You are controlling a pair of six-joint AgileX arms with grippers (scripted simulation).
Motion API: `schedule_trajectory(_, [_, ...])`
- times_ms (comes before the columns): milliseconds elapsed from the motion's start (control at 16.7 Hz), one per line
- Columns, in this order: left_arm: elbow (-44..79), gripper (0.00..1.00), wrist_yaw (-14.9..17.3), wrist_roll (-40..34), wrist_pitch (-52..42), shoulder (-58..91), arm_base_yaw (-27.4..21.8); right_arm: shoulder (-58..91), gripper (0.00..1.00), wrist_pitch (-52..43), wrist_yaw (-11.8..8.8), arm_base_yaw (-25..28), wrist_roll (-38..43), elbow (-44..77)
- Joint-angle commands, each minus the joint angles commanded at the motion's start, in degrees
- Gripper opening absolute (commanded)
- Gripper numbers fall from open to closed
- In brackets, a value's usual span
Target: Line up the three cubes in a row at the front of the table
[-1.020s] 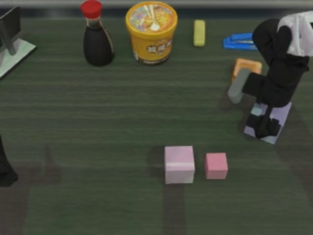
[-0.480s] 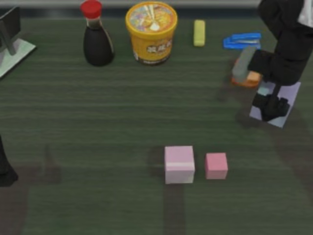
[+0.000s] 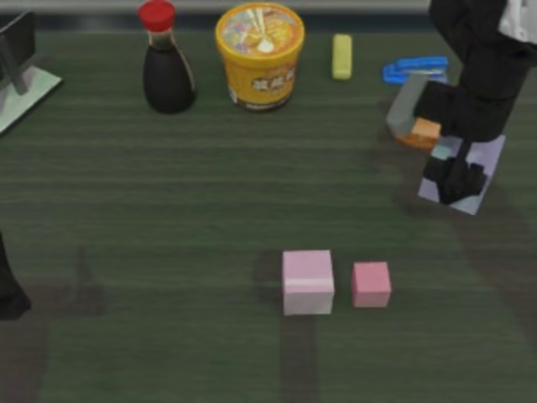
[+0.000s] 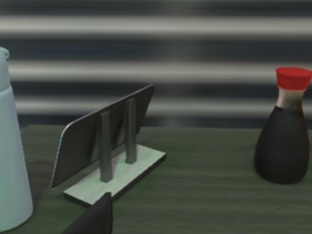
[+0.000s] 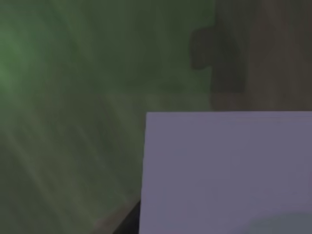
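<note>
Cubes in pink (image 3: 371, 284) and pale pink (image 3: 308, 282) sit side by side near the worktop's (image 3: 168, 218) front edge. I see my right gripper (image 3: 457, 180) with fingers closed on the flat lavender piece (image 3: 485, 164), near the right edge, not yet in line.

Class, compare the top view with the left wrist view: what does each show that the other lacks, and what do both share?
Only the top view shows the pale pink-white cube, the bright pink cube, the flat lavender piece under the right gripper, the noodle cup and yellow bar. Only the left wrist view shows a pale container. Both show the soy sauce bottle, the stand and the green table.
</note>
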Motion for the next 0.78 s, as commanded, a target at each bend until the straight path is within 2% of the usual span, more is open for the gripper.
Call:
schedule_trajectory(180, [0.0, 1.0, 0.0, 0.0, 0.0, 0.0, 0.0, 4.52, 0.0, -4.06, 0.08, 6.18, 1.69, 7.58])
schedule_trajectory(600, [0.0, 1.0, 0.0, 0.0, 0.0, 0.0, 0.0, 18.52, 0.0, -17.37, 0.13, 27.16, 7.78, 36.48])
schedule_trajectory(780, [0.0, 1.0, 0.0, 0.0, 0.0, 0.0, 0.0, 22.46, 0.0, -21.36, 0.25, 34.35, 10.05, 44.63])
